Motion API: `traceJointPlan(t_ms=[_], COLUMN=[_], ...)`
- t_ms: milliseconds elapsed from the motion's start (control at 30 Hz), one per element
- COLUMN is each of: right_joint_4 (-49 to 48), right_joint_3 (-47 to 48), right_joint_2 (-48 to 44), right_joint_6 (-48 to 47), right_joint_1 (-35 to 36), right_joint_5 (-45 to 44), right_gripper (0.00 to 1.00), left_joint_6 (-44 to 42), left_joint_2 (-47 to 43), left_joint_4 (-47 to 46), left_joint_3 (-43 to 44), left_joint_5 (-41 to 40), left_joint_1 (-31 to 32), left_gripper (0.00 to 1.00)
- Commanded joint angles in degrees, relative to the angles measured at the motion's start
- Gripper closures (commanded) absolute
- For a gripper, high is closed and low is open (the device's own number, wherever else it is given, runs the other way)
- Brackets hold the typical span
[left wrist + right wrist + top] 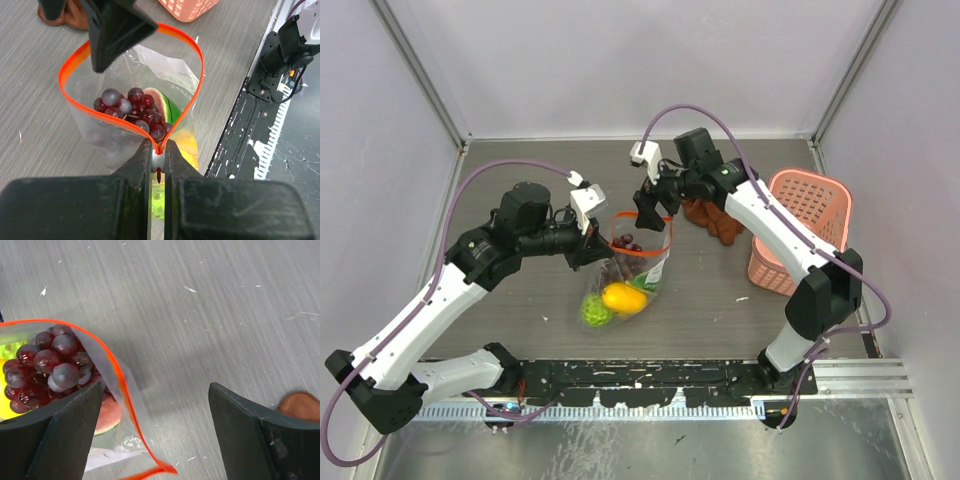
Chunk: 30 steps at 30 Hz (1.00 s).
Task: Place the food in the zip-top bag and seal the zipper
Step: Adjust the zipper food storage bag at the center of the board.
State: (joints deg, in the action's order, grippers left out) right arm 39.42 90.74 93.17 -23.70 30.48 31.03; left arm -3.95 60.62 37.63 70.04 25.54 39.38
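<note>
The clear zip-top bag (638,268) hangs over the table with its mouth open. Inside are the purple grapes (131,107), the red-pink slice (169,106), the yellow-orange fruit (623,297) and the bumpy green ball (597,313). My left gripper (597,243) is shut on the near end of the orange-red zipper (158,150) and holds it up. My right gripper (655,212) is open at the bag's far end. In the right wrist view the zipper strip (119,385) runs between its fingers (67,440), close to the left one, with the grapes (50,365) beside it.
A pink lattice basket (802,225) stands at the right. A brown cloth (716,222) lies between it and the bag, and shows at the edge of the right wrist view (300,405). The black mounting rail (650,380) runs along the near edge.
</note>
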Motion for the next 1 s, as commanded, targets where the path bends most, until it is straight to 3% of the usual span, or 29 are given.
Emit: traceJointPlan(t_ms=[0,67,200,267,333,567,967], right_joint_4=[3.8,4.7,5.2,5.5,6.0,6.4,3.7], right_joint_3=[0.7,0.3,-0.6,-0.9,-1.1,-4.4,-14.7], right_joint_2=[1.4,1.5,-1.6,-4.2,-7.1,-15.5,-19.3], right_joint_6=[-7.0,-7.3,-6.7,-6.3,-5.7,-3.4,3.2], right_joint_1=[1.0,1.0,0.0,-0.9,-1.3,-1.3,-1.3], right_joint_5=[5.5,4.6,0.2,-1.7,-5.2,-11.2,-18.2], right_gripper=[0.13,0.23,0.59,0.85,0.99,1.0,0.99], left_joint_6=[-0.8,-0.9,-1.4,-1.7,-2.0,-1.0,-2.9], left_joint_2=[-2.2,-2.4,-3.3,-3.8,-4.4,-6.1,-2.2], left_joint_4=[-3.7,-3.6,-3.0,-2.3,-1.3,-3.9,-6.4], left_joint_3=[1.6,1.6,1.2,0.9,0.6,-4.5,-9.5], left_joint_5=[1.7,1.2,-3.6,-6.7,-8.6,-12.9,-21.2], left_joint_1=[0.3,0.3,0.3,0.3,0.3,0.3,0.4], left_gripper=[1.0,1.0,1.0,1.0,1.0,1.0,1.0])
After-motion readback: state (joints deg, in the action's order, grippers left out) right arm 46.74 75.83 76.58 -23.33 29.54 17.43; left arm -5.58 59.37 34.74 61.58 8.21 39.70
